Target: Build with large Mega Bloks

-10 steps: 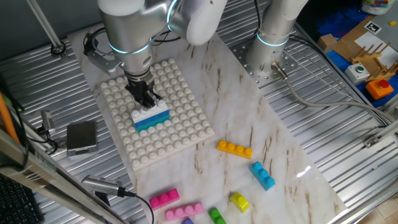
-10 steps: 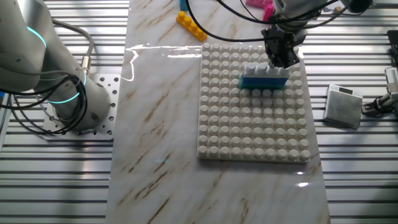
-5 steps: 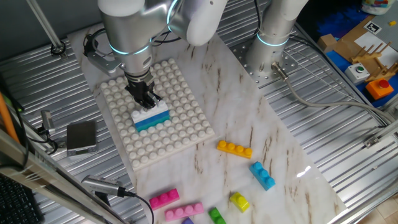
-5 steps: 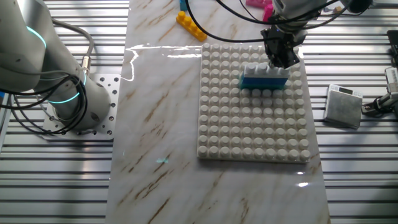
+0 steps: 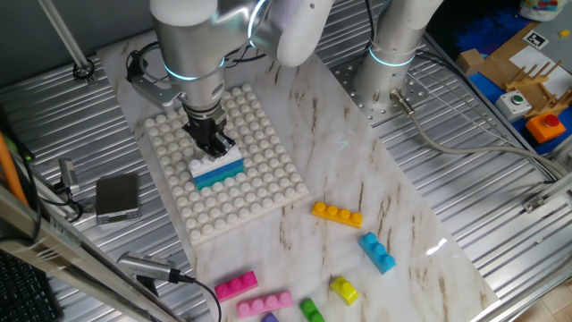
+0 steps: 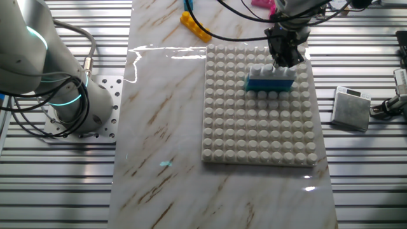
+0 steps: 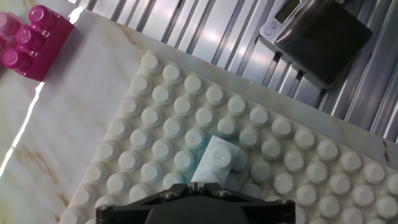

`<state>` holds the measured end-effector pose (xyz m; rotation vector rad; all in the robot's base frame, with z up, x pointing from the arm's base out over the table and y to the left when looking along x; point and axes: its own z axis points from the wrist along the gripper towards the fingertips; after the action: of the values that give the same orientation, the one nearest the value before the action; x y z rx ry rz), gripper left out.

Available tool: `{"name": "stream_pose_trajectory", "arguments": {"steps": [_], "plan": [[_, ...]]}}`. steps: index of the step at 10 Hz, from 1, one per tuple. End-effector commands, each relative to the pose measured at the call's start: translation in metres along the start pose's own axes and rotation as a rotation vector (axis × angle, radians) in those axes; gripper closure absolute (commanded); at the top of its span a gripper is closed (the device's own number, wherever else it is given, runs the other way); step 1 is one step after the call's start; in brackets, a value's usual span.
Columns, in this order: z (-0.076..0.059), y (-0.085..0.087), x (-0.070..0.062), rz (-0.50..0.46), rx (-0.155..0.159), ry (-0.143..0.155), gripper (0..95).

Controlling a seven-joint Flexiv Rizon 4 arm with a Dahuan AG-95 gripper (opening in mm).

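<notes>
white brick [image 5: 217,164] atop blue and teal bricks [image 5: 219,177], tool [image 5: 213,143] just above.

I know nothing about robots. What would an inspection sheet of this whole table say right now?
Surface: marble-look tabletop carrying a white studded baseplate.
Job's things: white brick stacked on blue and teal bricks on the baseplate; loose orange brick, blue brick, yellow brick, green brick and two pink bricks.
Clutter: small scale beside the baseplate.
Grippers: gripper at the white brick; shut.
Cables: black cables near the arm base.
Surroundings: ribbed metal bench.
</notes>
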<state>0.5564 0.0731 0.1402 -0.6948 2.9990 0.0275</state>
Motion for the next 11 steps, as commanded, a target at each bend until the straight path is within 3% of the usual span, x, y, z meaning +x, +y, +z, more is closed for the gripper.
{"name": "stream_pose_trajectory", "arguments": {"steps": [1,4,11], "plan": [[0.021,-0.001,0.003,-0.005,0.008,0.001,95.0],[0.012,-0.002,0.007,-0.007,0.008,0.003,95.0],[-0.003,-0.011,-0.006,-0.005,-0.002,0.009,95.0]]}}
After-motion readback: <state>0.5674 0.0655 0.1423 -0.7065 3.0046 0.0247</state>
